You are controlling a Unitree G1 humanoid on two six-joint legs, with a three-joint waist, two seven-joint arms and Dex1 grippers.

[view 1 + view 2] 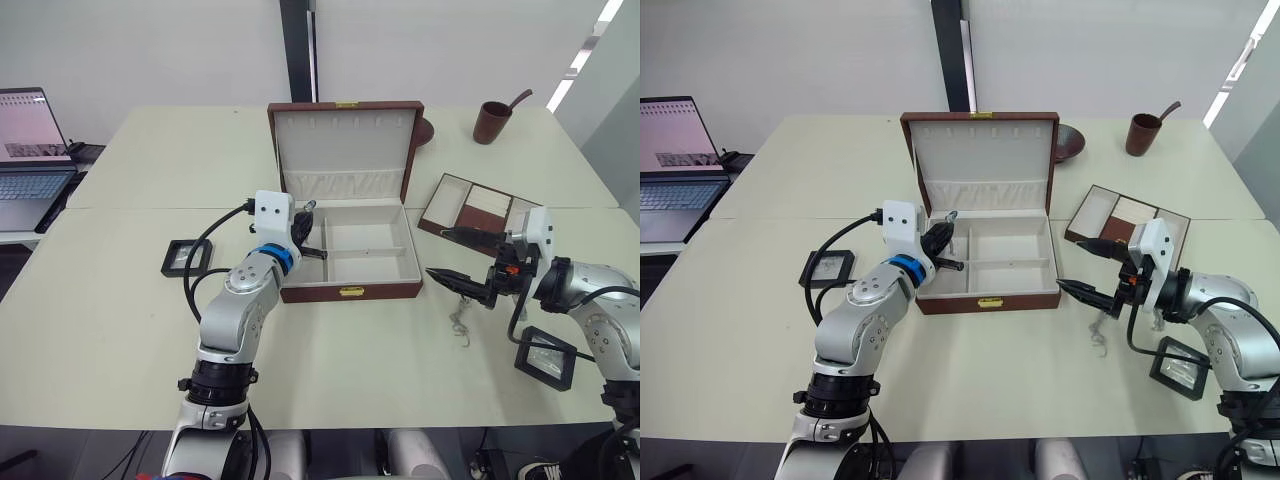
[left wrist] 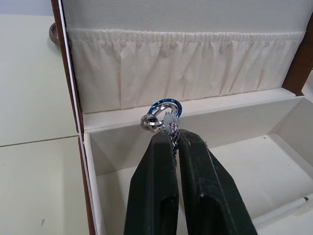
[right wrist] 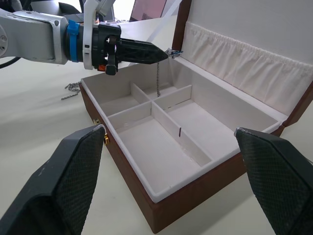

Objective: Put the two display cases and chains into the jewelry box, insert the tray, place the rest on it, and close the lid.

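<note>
The jewelry box [image 1: 350, 291] stands open mid-table, its lid [image 1: 343, 150] upright. My left gripper [image 3: 162, 55] is shut on a silver chain [image 3: 158, 81] that hangs into the box's back left compartment; its blue ring clasp [image 2: 165, 109] sticks out above the fingertips. My right gripper [image 1: 435, 251] is open and holds nothing, to the right of the box. Below it a chain [image 1: 461, 322] lies on the table. Another chain [image 3: 71, 91] lies by the box's left side. One display case [image 1: 186, 256] lies at the left, the other [image 1: 545, 356] at the front right. The tray [image 1: 480, 205] rests right of the box.
A laptop [image 1: 30, 150] sits on a side table at the far left. A brown cup [image 1: 493, 122] with a spoon stands at the back right, and a dark bowl [image 1: 424, 130] sits behind the lid.
</note>
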